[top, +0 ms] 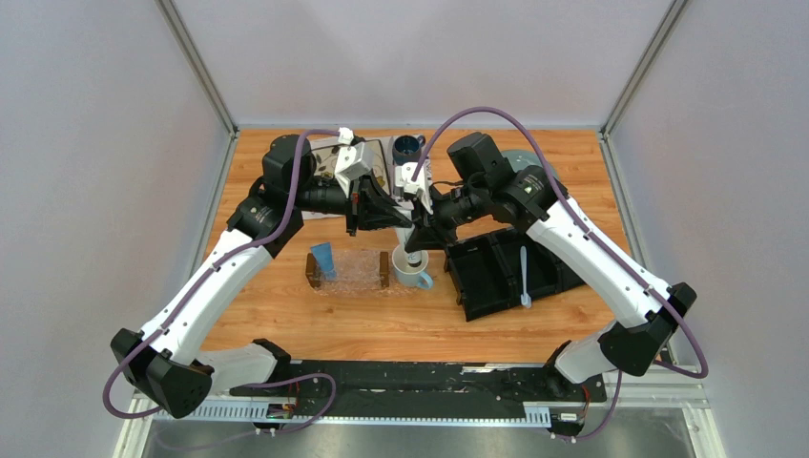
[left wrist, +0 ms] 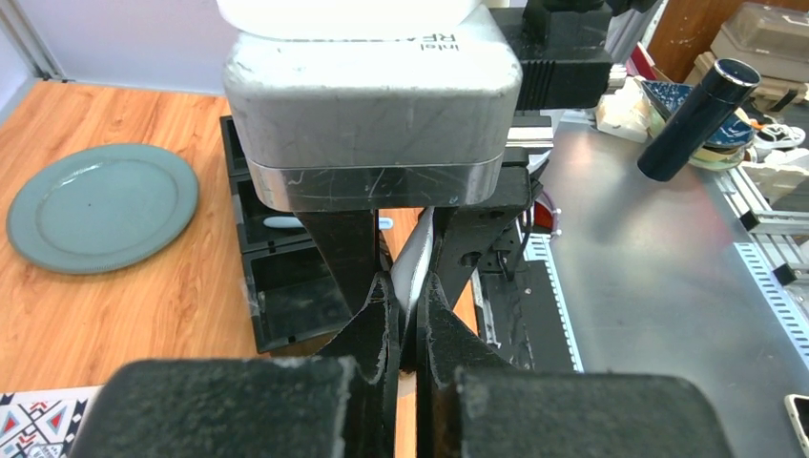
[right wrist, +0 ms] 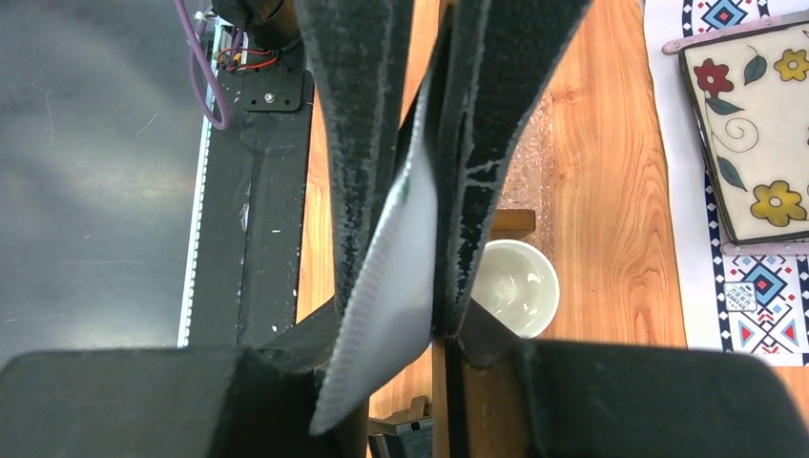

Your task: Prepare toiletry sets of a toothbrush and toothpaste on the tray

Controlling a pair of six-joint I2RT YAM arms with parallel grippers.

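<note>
A whitish-silver tube [top: 404, 233] hangs above the white mug [top: 410, 270], gripped from both sides. My left gripper [top: 389, 219] is shut on it; in the left wrist view [left wrist: 408, 286] the tube [left wrist: 418, 260] sits between my fingertips. My right gripper [top: 418, 239] is shut on its body, with the right gripper [right wrist: 405, 315] over the mug [right wrist: 516, 287]. The clear tray [top: 355, 275] with brown end pieces lies left of the mug and holds a bright blue tube [top: 322, 259]. The white toothbrush [top: 524, 277] lies in the black organizer.
The black compartment organizer [top: 491, 250] sits right of the mug. A teal plate [left wrist: 100, 205] lies at the back right. A dark blue cup [top: 408, 146] and a floral dish [right wrist: 754, 124] on a patterned mat stand at the back.
</note>
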